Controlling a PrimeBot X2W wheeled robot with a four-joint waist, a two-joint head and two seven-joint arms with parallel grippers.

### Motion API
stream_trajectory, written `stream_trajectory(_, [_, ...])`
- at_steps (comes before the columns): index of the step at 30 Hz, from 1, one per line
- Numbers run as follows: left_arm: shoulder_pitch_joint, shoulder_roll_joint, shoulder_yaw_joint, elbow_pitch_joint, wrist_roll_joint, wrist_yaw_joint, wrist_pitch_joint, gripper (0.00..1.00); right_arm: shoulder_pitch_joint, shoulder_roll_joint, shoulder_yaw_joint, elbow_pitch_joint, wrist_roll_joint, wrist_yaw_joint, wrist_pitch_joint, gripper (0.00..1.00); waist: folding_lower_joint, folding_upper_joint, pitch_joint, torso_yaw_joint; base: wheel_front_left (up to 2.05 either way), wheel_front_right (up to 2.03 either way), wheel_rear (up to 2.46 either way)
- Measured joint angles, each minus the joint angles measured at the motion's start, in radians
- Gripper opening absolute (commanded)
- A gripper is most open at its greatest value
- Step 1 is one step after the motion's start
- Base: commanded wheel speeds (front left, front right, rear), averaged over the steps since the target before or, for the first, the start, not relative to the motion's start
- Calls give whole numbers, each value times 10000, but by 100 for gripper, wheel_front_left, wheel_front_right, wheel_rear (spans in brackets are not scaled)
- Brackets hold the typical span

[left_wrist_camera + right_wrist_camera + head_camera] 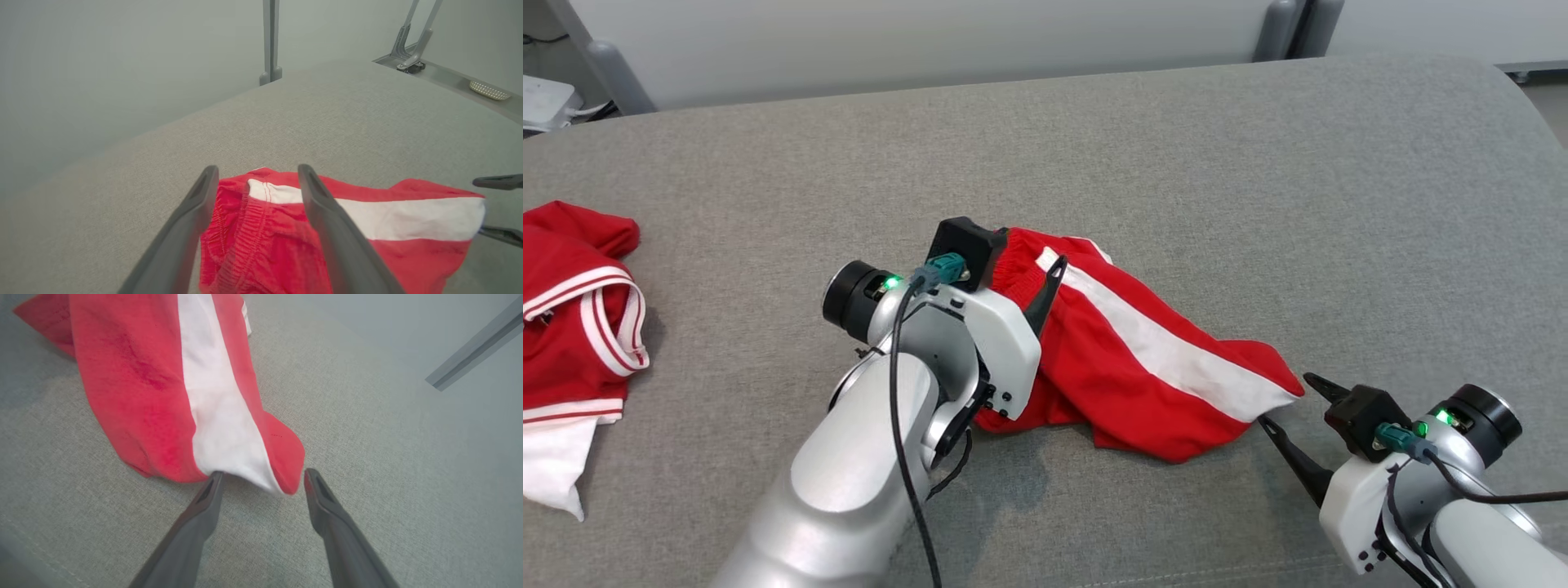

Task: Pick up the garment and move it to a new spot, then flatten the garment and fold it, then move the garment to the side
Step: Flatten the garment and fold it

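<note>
Garment [1143, 359] lies rumpled near the upholstered surface's [1258, 163] near edge, with the left gripper [257, 169] over the waistband and the right gripper [1286, 399] at the hem, fingers released; flattening seems in hand, needing fresh grips to spread it.

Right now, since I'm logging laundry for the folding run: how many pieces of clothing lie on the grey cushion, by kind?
Shorts, red with a white stripe: 1
Shirt, red with white trim: 1
Total: 2
</note>
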Motion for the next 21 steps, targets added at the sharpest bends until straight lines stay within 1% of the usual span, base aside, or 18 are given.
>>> stream_trajectory(5, [-592,-21,-637,890,21,121,734,100,0,105,-115,-278,-4,0,21,100,0,0,160,-317,0,0,0])
stream_trajectory(8, [-899,-25,-779,1390,96,305,917,100,0,184,-111,-334,-10,0,19,100,-1,0,250,-503,0,0,0])
stream_trajectory(13, [-1390,-38,-1032,2111,31,395,1377,100,0,374,-109,-441,-81,0,17,100,0,0,411,-769,0,0,0])
stream_trajectory(15, [-1531,-33,-1145,2311,2,541,1521,100,-1,389,-111,-458,-81,0,2,100,0,0,439,-862,0,0,0])
stream_trajectory(19, [-1673,-42,-1225,2514,-2,552,1616,100,-1,430,-146,-453,-81,0,-44,100,0,0,431,-958,0,0,0])
stream_trajectory(20, [-1677,-48,-1243,2543,-6,552,1616,89,0,437,-151,-443,-81,0,-50,100,0,0,417,-970,0,0,0])
stream_trajectory(21, [-1678,-52,-1266,2575,-8,552,1611,48,0,451,-174,-431,-81,0,-56,100,0,0,401,-974,0,0,0])
